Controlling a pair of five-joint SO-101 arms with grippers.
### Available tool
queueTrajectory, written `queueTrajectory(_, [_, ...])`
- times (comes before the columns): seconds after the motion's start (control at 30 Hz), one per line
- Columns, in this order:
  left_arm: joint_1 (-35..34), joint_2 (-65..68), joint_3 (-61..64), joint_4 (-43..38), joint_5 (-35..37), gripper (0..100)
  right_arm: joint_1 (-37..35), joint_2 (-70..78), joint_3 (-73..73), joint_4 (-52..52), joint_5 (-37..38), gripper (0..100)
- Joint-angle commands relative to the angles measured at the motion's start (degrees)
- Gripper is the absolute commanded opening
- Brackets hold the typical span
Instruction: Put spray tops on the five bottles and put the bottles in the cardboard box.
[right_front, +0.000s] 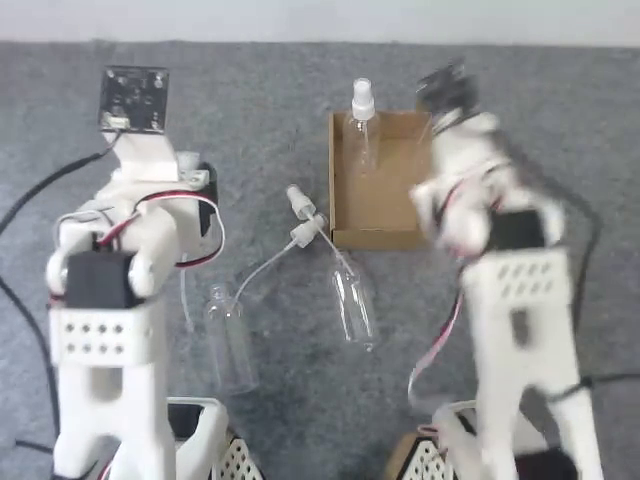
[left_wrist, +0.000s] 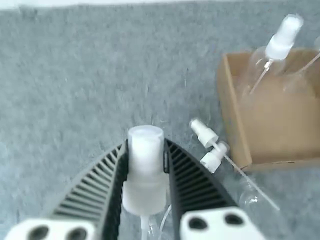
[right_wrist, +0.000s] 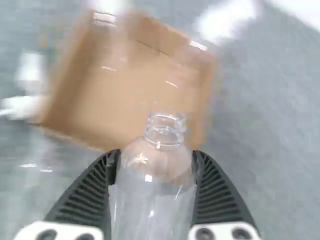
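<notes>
The grey, carpet-textured table (right_front: 270, 120) carries a brown open cardboard box (right_front: 380, 240) at far centre-right. Just left of the box's near corner lie a white plastic spray top (right_front: 298, 197) and a second white spray top (right_front: 305, 233), each with a thin tube. A clear plastic bottle (right_front: 355, 300) lies near the box, and another clear bottle (right_front: 230, 345) rests farther left.

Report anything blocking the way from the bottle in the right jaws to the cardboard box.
Nothing visible does. The topless bottle faces the open cardboard box; a capped bottle stands in its far corner.
</notes>
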Motion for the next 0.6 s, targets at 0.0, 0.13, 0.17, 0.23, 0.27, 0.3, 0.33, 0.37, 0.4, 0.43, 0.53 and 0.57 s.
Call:
queueTrajectory(0.0, [-0.35, -6.15, -3.91, 0.0, 0.26, 1, -14.02, -13.14, 11.34, -6.81, -3.87, 1.3])
queueTrajectory(0.13, [-0.35, -14.77, -4.0, -0.62, 3.08, 1, -22.46, -14.2, 16.62, -11.74, -7.3, 1.3])
queueTrajectory(0.17, [-0.35, -16.35, -4.0, -1.23, 3.16, 1, -24.13, -14.2, 17.85, -13.32, -8.35, 1.3])
queueTrajectory(0.23, [-0.35, -18.81, -3.91, -3.87, 3.25, 1, -26.68, -14.64, 20.13, -16.92, -9.14, 1.3])
queueTrajectory(0.27, [-0.35, -19.34, -3.91, -5.01, 3.34, 1, -27.65, -14.73, 20.75, -18.15, -9.23, 1.3])
queueTrajectory(0.3, [-0.35, -19.52, -4.0, -6.33, 3.34, 1, -28.53, -14.73, 21.54, -19.38, -9.23, 1.3])
queueTrajectory(0.33, [-0.35, -19.43, -4.0, -7.65, 3.52, 1, -29.41, -14.73, 22.51, -20.18, -9.23, 1.3])
queueTrajectory(0.37, [-0.35, -19.43, -3.74, -9.05, 4.22, 1, -30.55, -14.81, 23.74, -20.88, -9.23, 1.3])
queueTrajectory(0.4, [-0.35, -19.34, -3.56, -10.55, 5.89, 1, -31.43, -14.81, 24.88, -21.32, -9.23, 1.3])
queueTrajectory(0.43, [-0.35, -19.34, -3.56, -11.87, 8.0, 1, -32.48, -14.81, 25.67, -21.67, -9.23, 1.3])
queueTrajectory(0.53, [0.09, -19.43, -3.38, -15.12, 13.36, 1, -36.88, -14.9, 28.22, -26.42, -9.76, 0.7])
queueTrajectory(0.57, [0.09, -19.34, -3.12, -16.26, 14.59, 1, -38.46, -15.25, 29.8, -29.14, -9.76, 0.5])
